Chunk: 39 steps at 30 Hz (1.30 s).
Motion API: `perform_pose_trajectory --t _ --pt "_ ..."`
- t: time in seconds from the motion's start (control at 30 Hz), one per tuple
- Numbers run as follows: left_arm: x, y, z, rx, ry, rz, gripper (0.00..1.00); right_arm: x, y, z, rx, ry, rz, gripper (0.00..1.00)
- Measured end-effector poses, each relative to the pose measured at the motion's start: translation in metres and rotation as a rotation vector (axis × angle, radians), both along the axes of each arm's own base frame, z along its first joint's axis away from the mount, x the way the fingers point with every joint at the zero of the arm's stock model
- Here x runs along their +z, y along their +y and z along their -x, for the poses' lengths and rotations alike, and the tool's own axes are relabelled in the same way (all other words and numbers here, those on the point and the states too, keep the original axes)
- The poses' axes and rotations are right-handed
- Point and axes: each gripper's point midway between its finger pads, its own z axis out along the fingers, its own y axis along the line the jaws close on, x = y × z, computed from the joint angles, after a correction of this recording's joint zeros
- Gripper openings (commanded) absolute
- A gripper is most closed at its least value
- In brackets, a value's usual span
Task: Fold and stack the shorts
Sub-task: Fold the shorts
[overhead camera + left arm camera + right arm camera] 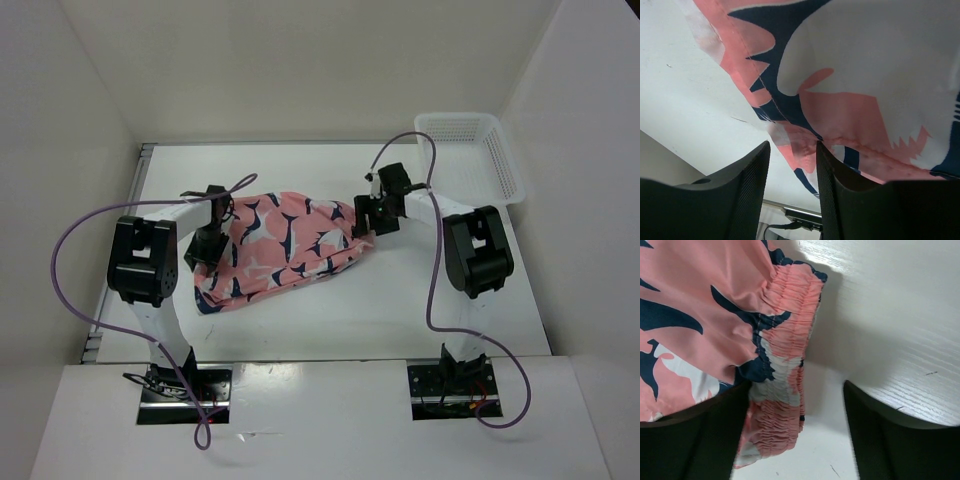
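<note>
The salmon-pink shorts (285, 250) with a navy and white print lie bunched across the middle of the table. My left gripper (207, 252) is at their left end. In the left wrist view its jaws (792, 145) stand apart, with a hem edge of the shorts (850, 75) just beyond the tips and not pinched. My right gripper (362, 222) is at their right end. In the right wrist view it (796, 385) is wide open, and the gathered elastic waistband (785, 325) lies between the fingers, close to the left one.
A white plastic mesh basket (500, 160) stands at the back right corner. White walls enclose the table on the left, back and right. Purple cables loop from both arms over the table.
</note>
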Motion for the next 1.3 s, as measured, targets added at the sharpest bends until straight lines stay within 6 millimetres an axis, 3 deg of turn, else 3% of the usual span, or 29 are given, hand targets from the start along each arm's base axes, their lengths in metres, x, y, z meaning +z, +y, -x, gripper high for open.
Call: perform_pose_trajectory --t 0.1,0.17,0.2,0.3,0.33,0.53,0.7,0.8,0.9,1.07,1.17,1.23,1.3 --pt "0.000 0.000 0.000 0.000 0.000 0.000 0.50 -0.003 0.004 0.000 0.002 0.000 0.004 0.62" --pt "0.000 0.000 0.000 0.000 0.001 0.001 0.50 -0.005 0.010 0.001 0.015 -0.004 0.009 0.43" --pt "0.000 0.000 0.000 0.000 0.001 0.001 0.50 -0.007 0.015 0.004 0.019 0.000 0.006 0.28" --pt "0.000 0.000 0.000 0.000 0.001 0.001 0.50 -0.010 0.028 0.010 0.039 0.004 0.008 0.02" --pt "0.000 0.000 0.000 0.000 0.001 0.001 0.50 -0.009 0.031 0.010 0.038 -0.001 0.008 0.00" --pt "0.000 -0.001 0.000 0.006 0.002 0.019 0.50 -0.007 0.025 0.002 -0.011 -0.024 0.049 0.00" --pt "0.002 -0.013 -0.008 0.019 -0.012 0.098 0.51 0.013 -0.024 -0.027 -0.103 -0.059 0.128 0.00" --pt "0.009 -0.024 -0.027 0.004 -0.054 0.136 0.57 0.039 -0.062 -0.044 -0.157 -0.109 0.184 0.00" --pt "0.023 -0.037 -0.050 -0.021 -0.118 0.169 0.62 0.071 -0.087 -0.047 -0.184 -0.168 0.234 0.00" --pt "0.065 -0.073 -0.096 -0.093 -0.265 0.245 0.67 0.134 -0.091 -0.044 -0.166 -0.279 0.264 0.00" --pt "0.087 -0.097 -0.124 -0.141 -0.341 0.283 0.68 0.159 -0.091 -0.044 -0.154 -0.322 0.287 0.00" --pt "0.090 -0.115 -0.143 -0.174 -0.379 0.298 0.68 0.173 -0.092 -0.047 -0.150 -0.346 0.305 0.00" --pt "0.078 -0.132 -0.155 -0.205 -0.378 0.297 0.68 0.186 -0.088 -0.049 -0.144 -0.371 0.320 0.00"
